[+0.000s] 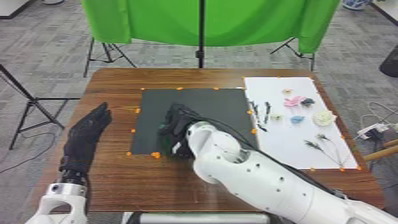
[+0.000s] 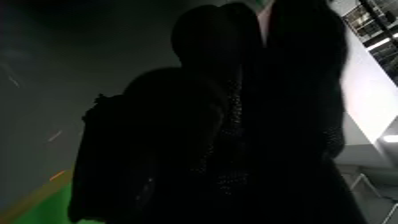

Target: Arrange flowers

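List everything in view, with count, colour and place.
Table: one, brown, centre.
Mat: one, dark, on table.
Sheet: one, white, right of mat.
Flowers: six, pink, peach, dark, cream, blue, pale green, on sheet.
Stems: several, dark, sheet's left.
Sprigs: a few, grey-green, sheet's near part.
Tape: many bits, orange, mat and sheet edges.
Cloth: one, green, behind table.
Stands: several, black, around table.
Floor: one, grey, around table.
Arms: two, white, from bottom edge.
Left hand: one, black, left of mat.
Right hand: one, black, over mat.

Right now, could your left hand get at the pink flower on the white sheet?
Probably not: the right hand, over the black mat, looks in the way between the left hand and the pink flower.
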